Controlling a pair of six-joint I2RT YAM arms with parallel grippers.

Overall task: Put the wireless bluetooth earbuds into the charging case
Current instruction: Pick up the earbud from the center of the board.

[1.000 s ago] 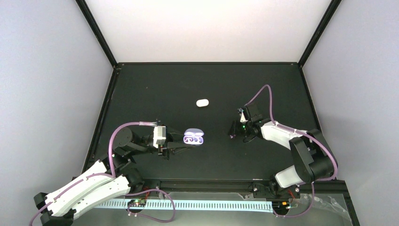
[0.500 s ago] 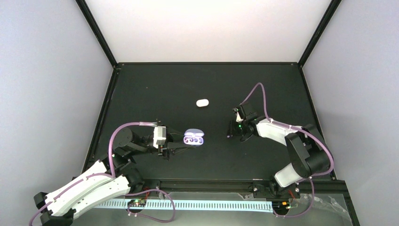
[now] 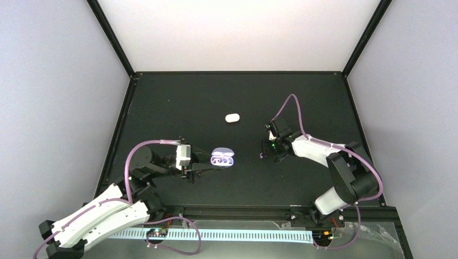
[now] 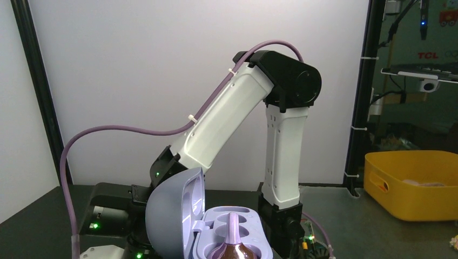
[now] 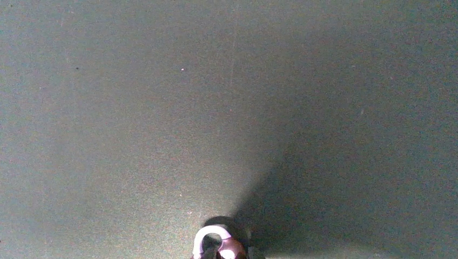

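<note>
Comparing views: top camera gives layout only; right gripper (image 3: 263, 155) is down at the table (image 3: 178, 102), right of centre, well apart from the open purple case (image 3: 231, 155) at centre-left; the earbud is too small to make out from up there.

Right wrist camera is the only one showing it; earbud (image 5: 207, 239) sits at the very bottom edge of that view, right at the fingertips, lying on the bare mat; fingers are mostly out of frame, so cannot tell how far the jaws are closed or whether they have it; bud is a small curled loop, pale lilac-white, with a rounder pinkish-brown body beside it and a dark shadow next to it.

Left wrist camera adds the case close up; lid (image 4: 175, 216) stands open on the left, base with moulded pockets to its right, right arm (image 4: 227, 124) behind; left gripper's fingers are out of frame here, but from above they are spread apart with the case between their tips.

White case (image 3: 232, 117) lies closed farther back, near centre.
</note>
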